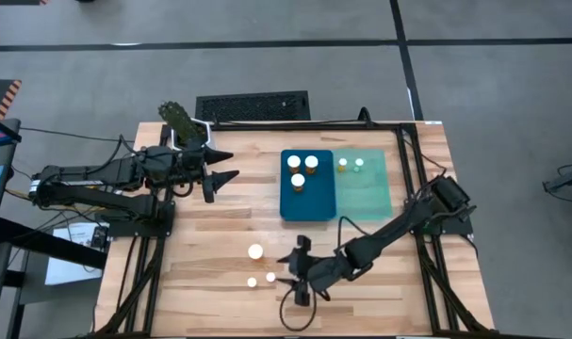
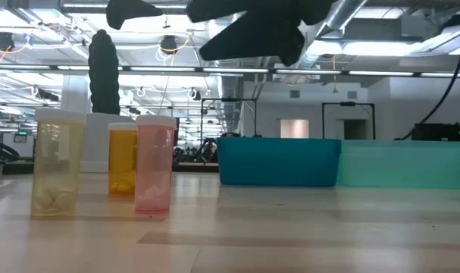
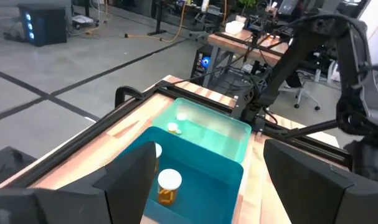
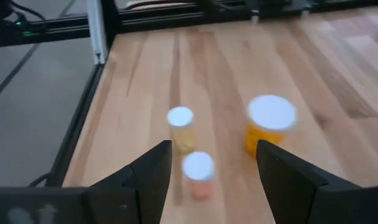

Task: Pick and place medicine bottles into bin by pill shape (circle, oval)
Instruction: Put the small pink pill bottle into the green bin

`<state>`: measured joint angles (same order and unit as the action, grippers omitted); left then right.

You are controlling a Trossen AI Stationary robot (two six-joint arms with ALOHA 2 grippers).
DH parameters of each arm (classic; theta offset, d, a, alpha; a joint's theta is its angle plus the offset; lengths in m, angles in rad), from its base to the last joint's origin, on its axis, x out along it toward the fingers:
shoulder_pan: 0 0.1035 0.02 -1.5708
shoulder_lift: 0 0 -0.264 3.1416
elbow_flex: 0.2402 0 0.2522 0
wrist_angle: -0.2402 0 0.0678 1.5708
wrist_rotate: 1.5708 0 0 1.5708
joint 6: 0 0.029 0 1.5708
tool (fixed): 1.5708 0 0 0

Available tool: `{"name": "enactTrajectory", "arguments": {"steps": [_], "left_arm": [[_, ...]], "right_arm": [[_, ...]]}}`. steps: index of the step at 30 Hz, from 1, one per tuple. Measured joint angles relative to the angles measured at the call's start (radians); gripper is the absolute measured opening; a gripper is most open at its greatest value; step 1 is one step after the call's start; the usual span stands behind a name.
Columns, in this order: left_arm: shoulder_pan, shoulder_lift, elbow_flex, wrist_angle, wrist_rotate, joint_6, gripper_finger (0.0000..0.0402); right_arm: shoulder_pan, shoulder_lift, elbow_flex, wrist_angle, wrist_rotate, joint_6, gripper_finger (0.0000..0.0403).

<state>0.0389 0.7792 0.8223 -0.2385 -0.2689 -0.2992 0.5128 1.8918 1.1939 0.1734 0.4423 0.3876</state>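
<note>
**Inspector A:** Position of the right gripper (image 1: 290, 278)?

**Inspector B:** Low over the near part of the table (image 1: 201, 254), fingers spread and empty. Three medicine bottles stand loose just beside it, toward the left arm's side: a wide bottle (image 1: 255, 251) and two narrow ones, the yellowish bottle (image 1: 252, 282) and the pink bottle (image 1: 270, 279). In the right wrist view the pink bottle (image 4: 198, 174) sits directly ahead of the open fingers, nearest of the three; the yellowish bottle (image 4: 180, 127) and the wide bottle (image 4: 269, 127) lie beyond it.

**Inspector A:** Orientation?

**Inspector B:** All three upright, caps up, long axis vertical (confirmed in the low view). A level approach with fingers either side of the body appears suitable.

**Inspector A:** And the left gripper (image 1: 220, 177)?

**Inspector B:** Fingers apart, empty, hovering near the far edge, well apart from the loose bottles. The right arm is clearly nearer.

**Inspector A:** Remaining stock?

**Inspector B:** Three bottles in the blue bin (image 1: 287, 209), two in the teal bin (image 1: 370, 202).
</note>
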Motion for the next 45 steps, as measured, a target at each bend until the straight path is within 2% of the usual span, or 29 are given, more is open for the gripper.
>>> {"name": "enactTrajectory", "arguments": {"steps": [7,15,29,45], "left_arm": [[0.0,0.0,0.0,-0.013,0.0,-0.011,0.0291],[0.0,0.0,0.0,-0.019,0.0,-0.013,0.0291],[0.0,0.0,0.0,-0.018,0.003,-0.02,0.0291],[0.0,0.0,0.0,-0.018,0.002,-0.005,0.0291]], "right_arm": [[0.003,0.124,0.082,0.093,-0.022,-0.046,0.024],[0.003,0.222,0.142,0.095,-0.025,-0.032,0.024],[0.003,0.226,0.14,0.005,0.002,0.031,0.024],[-0.015,0.226,0.14,-0.016,-0.022,0.033,0.023]]}}
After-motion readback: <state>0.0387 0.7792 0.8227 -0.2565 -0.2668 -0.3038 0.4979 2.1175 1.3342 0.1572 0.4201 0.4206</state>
